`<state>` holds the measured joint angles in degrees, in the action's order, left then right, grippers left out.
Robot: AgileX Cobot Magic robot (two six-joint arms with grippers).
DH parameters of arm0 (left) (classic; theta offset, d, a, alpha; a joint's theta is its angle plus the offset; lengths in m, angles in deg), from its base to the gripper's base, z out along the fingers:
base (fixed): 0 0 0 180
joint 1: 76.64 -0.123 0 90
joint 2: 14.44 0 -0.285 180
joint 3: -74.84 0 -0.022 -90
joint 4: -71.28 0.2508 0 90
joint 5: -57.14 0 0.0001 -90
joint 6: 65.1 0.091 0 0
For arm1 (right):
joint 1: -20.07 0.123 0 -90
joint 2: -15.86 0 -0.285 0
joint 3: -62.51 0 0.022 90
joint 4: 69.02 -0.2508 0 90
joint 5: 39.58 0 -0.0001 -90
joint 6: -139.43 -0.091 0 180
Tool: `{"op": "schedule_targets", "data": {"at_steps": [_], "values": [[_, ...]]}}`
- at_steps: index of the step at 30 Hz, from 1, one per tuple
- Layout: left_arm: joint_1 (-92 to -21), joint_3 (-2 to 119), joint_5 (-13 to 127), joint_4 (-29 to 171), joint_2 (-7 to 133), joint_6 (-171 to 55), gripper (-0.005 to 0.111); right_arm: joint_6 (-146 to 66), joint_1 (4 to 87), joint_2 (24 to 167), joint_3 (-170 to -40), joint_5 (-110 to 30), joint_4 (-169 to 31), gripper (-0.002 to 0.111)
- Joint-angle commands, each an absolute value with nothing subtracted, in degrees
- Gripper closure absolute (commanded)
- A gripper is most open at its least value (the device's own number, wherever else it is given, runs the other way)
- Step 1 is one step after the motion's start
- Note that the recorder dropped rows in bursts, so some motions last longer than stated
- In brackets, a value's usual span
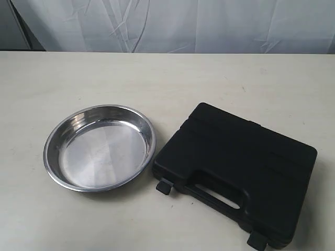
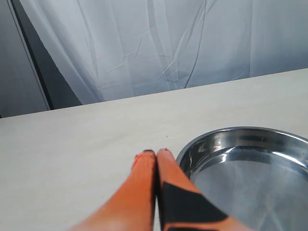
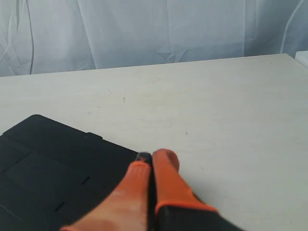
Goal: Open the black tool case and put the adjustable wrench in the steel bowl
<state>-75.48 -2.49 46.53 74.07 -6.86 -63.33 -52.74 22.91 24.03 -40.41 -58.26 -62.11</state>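
Observation:
The black tool case (image 1: 241, 170) lies closed on the table at the right, handle and two latches toward the near edge. The steel bowl (image 1: 99, 148) sits empty just left of it. The adjustable wrench is hidden. My left gripper (image 2: 156, 153) is shut with nothing in it, its orange fingers beside the rim of the steel bowl (image 2: 250, 163). My right gripper (image 3: 153, 156) is shut and empty too, hovering short of the black tool case (image 3: 48, 163). Neither gripper shows in the exterior view.
The pale table (image 1: 167, 83) runs back to a white curtain (image 1: 172, 23). A dark gap (image 2: 33, 67) shows beside the curtain in the left wrist view.

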Motion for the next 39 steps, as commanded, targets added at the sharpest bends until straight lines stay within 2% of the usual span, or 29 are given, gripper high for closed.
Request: {"op": "schedule_targets", "data": {"at_steps": [1,9,13,20,22,24,26,27,28,30,31,34,37,39], "values": [[-75.4,-2.4,46.7,74.0,-6.7,-63.4,0.106,-52.6,22.5,23.6,-40.3,-58.1,-61.9,0.108],[-75.4,-2.4,46.7,74.0,-6.7,-63.4,0.106,-52.6,22.5,23.6,-40.3,-58.0,-61.9,0.108],[-75.4,-2.4,46.7,74.0,-6.7,-63.4,0.106,-52.8,22.5,23.6,-40.3,-46.0,-54.3,0.108],[-75.4,-2.4,46.7,74.0,-6.7,-63.4,0.106,-63.6,22.5,23.6,-40.3,-19.4,-87.8,0.108],[-75.4,-2.4,46.7,74.0,-6.7,-63.4,0.106,-78.2,23.1,23.6,-40.3,-21.7,-88.3,0.108],[-75.4,-2.4,46.7,74.0,-6.7,-63.4,0.106,-91.5,24.4,23.6,-43.7,-22.5,-74.9,0.108],[-75.4,-2.4,46.7,74.0,-6.7,-63.4,0.106,-95.0,25.6,23.8,-48.5,-19.2,-51.7,0.108],[-75.4,-2.4,46.7,74.0,-6.7,-63.4,0.106,-98.2,25.9,26.3,-52.3,-21.1,-37.3,0.108],[-75.4,-2.4,46.7,74.0,-6.7,-63.4,0.106,-101.6,25.9,28.5,-54.4,-23.3,-31.1,0.108],[-75.4,-2.4,46.7,74.0,-6.7,-63.4,0.106,-114.5,25.9,37.4,-60.2,-29.0,-12.7,0.108],[-75.4,-2.4,46.7,74.0,-6.7,-63.4,0.106,-124.3,25.9,45.6,-63.3,-26.1,3.2,0.108],[-75.4,-2.4,46.7,74.0,-6.7,-63.4,0.106,-147.4,25.9,59.1,-69.5,-16.4,30.9,0.108],[-75.4,-2.4,46.7,74.0,-6.7,-63.4,0.106,-149.7,25.9,73.7,-74.6,-8.2,30.9,0.108],[-75.4,-2.4,46.7,74.0,-6.7,-63.4,0.106,-147.9,25.9,83.0,-78.3,-7.9,30.9,0.108]]}}
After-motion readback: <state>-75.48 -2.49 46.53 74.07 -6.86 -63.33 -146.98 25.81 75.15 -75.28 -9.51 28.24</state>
